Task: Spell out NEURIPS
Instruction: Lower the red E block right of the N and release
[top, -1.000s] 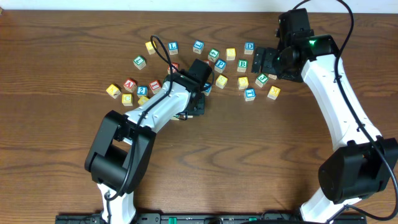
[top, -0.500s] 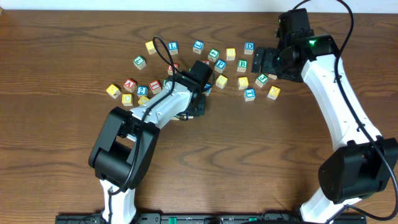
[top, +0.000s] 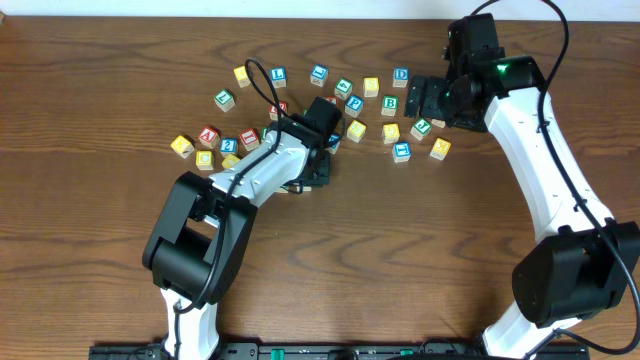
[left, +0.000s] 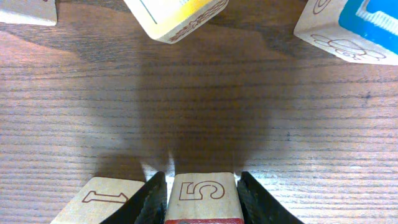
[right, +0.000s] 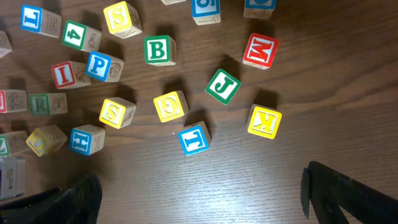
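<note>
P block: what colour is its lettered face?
Blue. The P block shows best in the right wrist view.

Table (top: 90, 240) dark matt wood w/ visible grain; cubes (right: 98, 66) pale smooth wood, painted faces.

Seen from the right wrist, the cubes carry one character each: green B cube (right: 160, 50), red M cube (right: 260, 50), green J cube (right: 222, 86), yellow K cube (right: 263, 121), blue T cube (right: 193, 138), yellow G cube (right: 170, 106), blue P cube (right: 99, 65), red I cube (right: 63, 74), green 4 cube (right: 76, 35), blue L cube (right: 30, 17). From the left wrist, the red-edged cube (left: 202, 193) reads 5 on its side; the neighbouring cube (left: 102, 199) reads 1.
</note>
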